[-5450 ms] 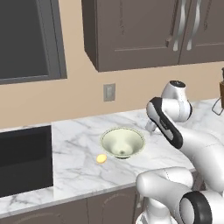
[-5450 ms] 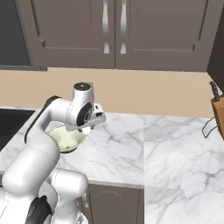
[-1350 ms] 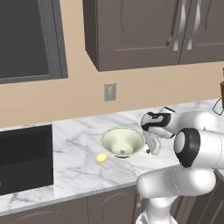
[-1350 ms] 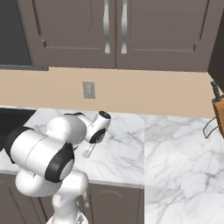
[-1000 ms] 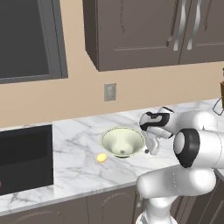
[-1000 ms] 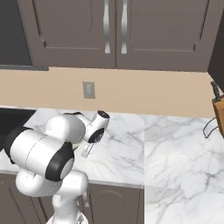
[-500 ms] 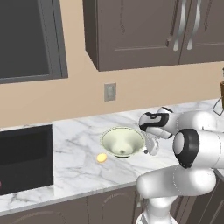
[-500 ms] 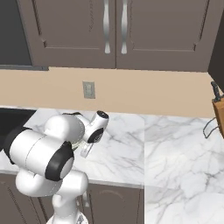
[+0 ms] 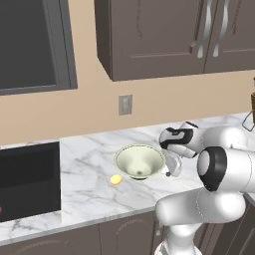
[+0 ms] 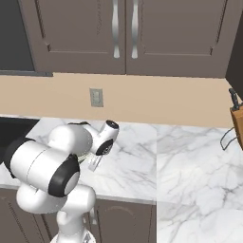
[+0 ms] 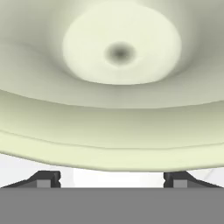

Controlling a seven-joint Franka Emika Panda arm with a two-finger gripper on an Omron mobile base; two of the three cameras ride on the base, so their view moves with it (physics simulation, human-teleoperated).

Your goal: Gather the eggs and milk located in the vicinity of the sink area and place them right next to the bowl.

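Hand view: wide pale cream-green glossy bowl (image 11: pixel 118 87) close ahead; gripper (image 11: pixel 111 178) fingers spread apart, holding nothing.
Egg: small yellow-orange oval egg (image 9: pixel 115 180) on marble counter (image 9: pixel 89 164) just beside bowl; likely fragile, slippery; grasp gently across its middle.
Obstruction: bowl rim near gripper.
Surroundings: black sink (image 9: pixel 27 182) left.

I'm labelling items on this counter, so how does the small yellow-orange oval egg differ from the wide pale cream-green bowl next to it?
The small yellow-orange oval egg is far smaller than the wide pale cream-green bowl. The egg is a closed, rounded solid, while the bowl is an open cone with a thin rim. The egg's colour is warm and saturated; the bowl's is pale and glossy. Both rest on the white marble counter, close together but apart.
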